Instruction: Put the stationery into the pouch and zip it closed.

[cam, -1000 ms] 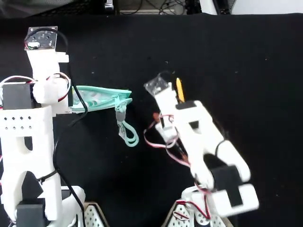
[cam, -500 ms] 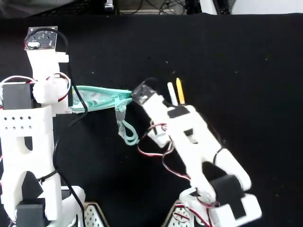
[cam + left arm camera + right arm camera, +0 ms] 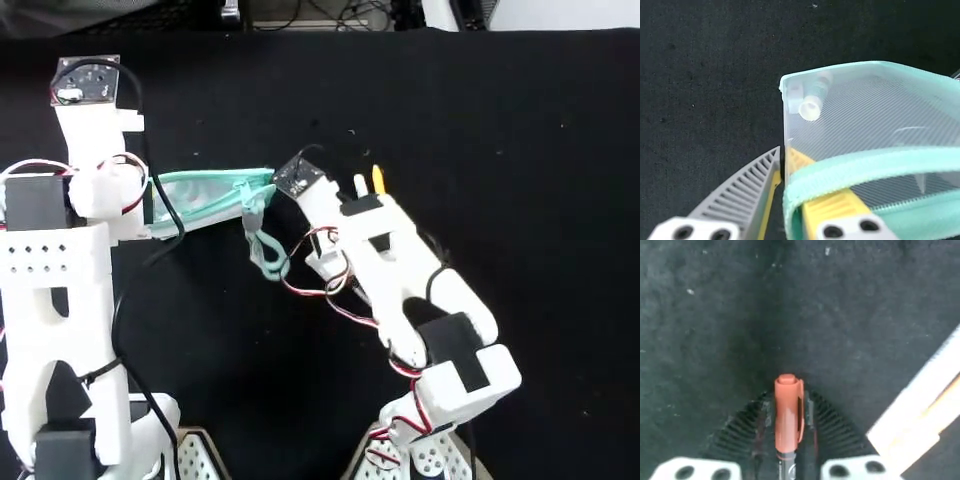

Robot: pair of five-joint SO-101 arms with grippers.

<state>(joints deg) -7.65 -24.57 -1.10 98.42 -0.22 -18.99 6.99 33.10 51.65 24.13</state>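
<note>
**A:** Pen (image 3: 788, 412): light, stiff, probably slick. The right gripper (image 3: 788, 399) has its fingers clamped near the cap. The capped end leads, with the long axis in line with the fingers.

**B:** And the pouch (image 3: 205, 200)?

**A:** Soft, floppy mesh. The left gripper (image 3: 784, 161) is closed on one end. Its long axis runs toward the pen, which is just beside the other end.
</note>
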